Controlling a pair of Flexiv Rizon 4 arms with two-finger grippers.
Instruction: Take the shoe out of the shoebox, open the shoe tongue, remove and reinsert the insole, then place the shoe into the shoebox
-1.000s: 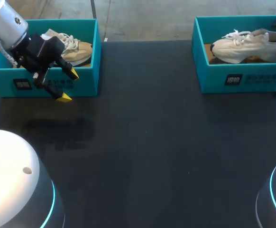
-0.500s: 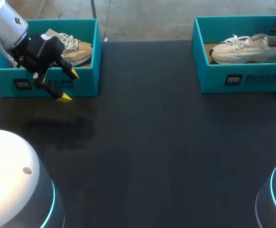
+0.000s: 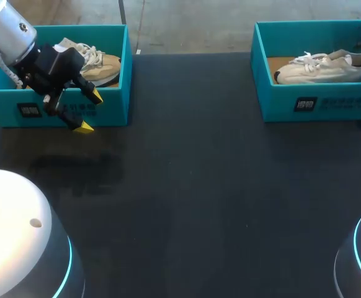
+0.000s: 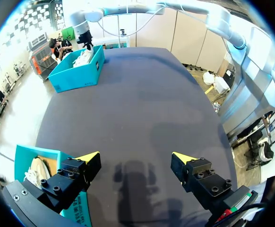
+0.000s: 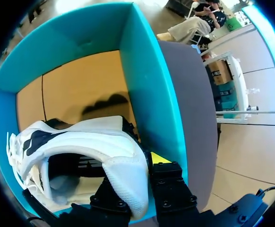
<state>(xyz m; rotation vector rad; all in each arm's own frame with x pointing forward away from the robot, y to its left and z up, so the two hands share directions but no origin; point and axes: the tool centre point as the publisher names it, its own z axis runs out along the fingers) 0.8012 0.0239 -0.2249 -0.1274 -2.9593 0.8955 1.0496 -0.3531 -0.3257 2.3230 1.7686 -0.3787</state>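
Dark matte table (image 3: 187, 186), cloth-like, faint sheen in the head view. Two teal card shoeboxes at its far corners, well apart.

Head view: left shoebox (image 3: 115, 108) holds a tan shoe (image 3: 103, 65) with pale laces. Left gripper (image 3: 90, 112) hangs over this box's near wall, fingers spread apart, nothing between the yellow tips. Right shoebox (image 3: 317, 102) holds the white shoe (image 3: 317, 69), still being lowered to the box floor, toe towards the table's middle, heel at the outer end, where a dark arm comes down. The fingers there are hidden from this camera.

Right wrist view fills that gap: right gripper (image 5: 142, 163) is clamped on the white shoe's heel. One yellow tip sits outside the heel, just beside the teal wall; the other finger is covered by the padded collar. Box floor is plain brown card. Shoe upper is smooth and white with dark trim and a dark lining inside the opening.

Left wrist view: both black finger blocks and yellow wedge tips stand wide over bare table. The tan shoe shows in the box beside one finger; the right shoebox is small and far ahead.
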